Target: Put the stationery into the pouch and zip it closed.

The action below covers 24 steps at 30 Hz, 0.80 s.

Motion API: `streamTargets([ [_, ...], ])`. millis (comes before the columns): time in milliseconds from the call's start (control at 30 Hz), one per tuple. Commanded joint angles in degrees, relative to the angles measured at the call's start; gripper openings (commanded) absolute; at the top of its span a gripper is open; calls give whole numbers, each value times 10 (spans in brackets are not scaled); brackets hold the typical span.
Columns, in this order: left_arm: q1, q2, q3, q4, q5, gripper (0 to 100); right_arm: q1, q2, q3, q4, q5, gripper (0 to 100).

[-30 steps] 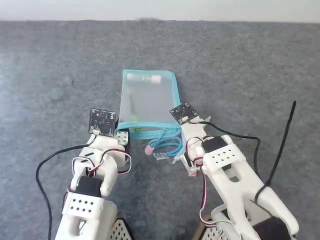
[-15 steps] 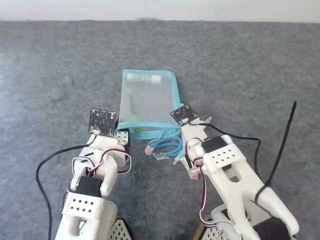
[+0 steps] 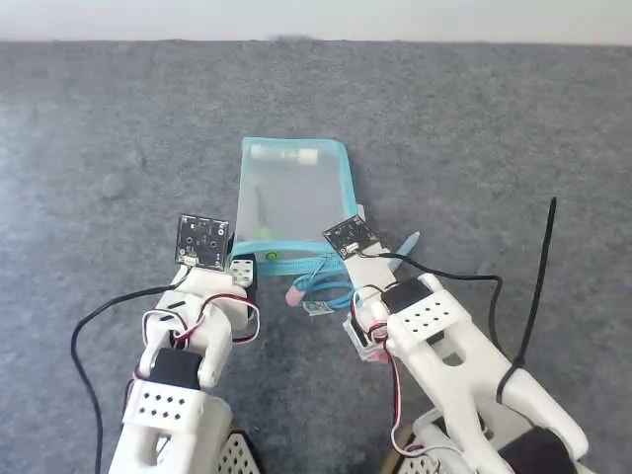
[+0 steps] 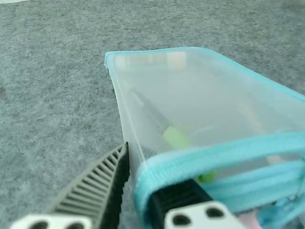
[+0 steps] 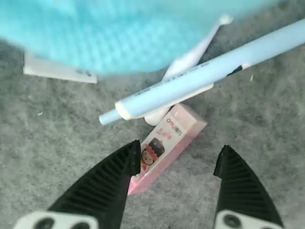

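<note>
**Right pincer is over the eraser, but skewed to it**

The right pincer (image 5: 180, 149) is spread wide and hangs right above the pink eraser (image 5: 167, 143), which sits on the desk (image 3: 118, 128) just off the pouch's (image 3: 291, 197) mouth end, by the right-hand corner. The catch, as I see it, is that the eraser's long axis runs diagonally across the gap. One end is already tucked up by a jaw, so I'd guess it needs a wrist twist before closing or it'll grab corners. A light blue pen (image 5: 205, 76) lies crosswise at the eraser's other end, touching it or as good as, with a white pen-like thing under it.

The right arm is clearly the nearer one. The left pincer (image 4: 143, 187) is busy, clamped on the pouch's teal zip edge at the other mouth corner.

The pouch lies flat with its mouth towards the arms. Inside are a green-tipped pen-ish thing (image 4: 176, 138) and a white stick (image 3: 286, 155) at the far end. The eraser and blue pen aren't in yet, and I can't tell how far the zip is open.
</note>
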Motion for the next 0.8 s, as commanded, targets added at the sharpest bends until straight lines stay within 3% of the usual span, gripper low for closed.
streamTargets([
  [0, 5, -11, -11, -7, 4, 11, -3, 4, 3, 5, -5, 266],
  [433, 3, -11, -11, -6, 4, 11, -3, 4, 11, -3, -4, 266],
  [633, -20, -11, -14, -1, 4, 11, -4, 5, 26, -35, -2, 180],
  [767, -21, -11, -14, 0, 4, 11, -3, 5, 26, -34, -2, 197],
])
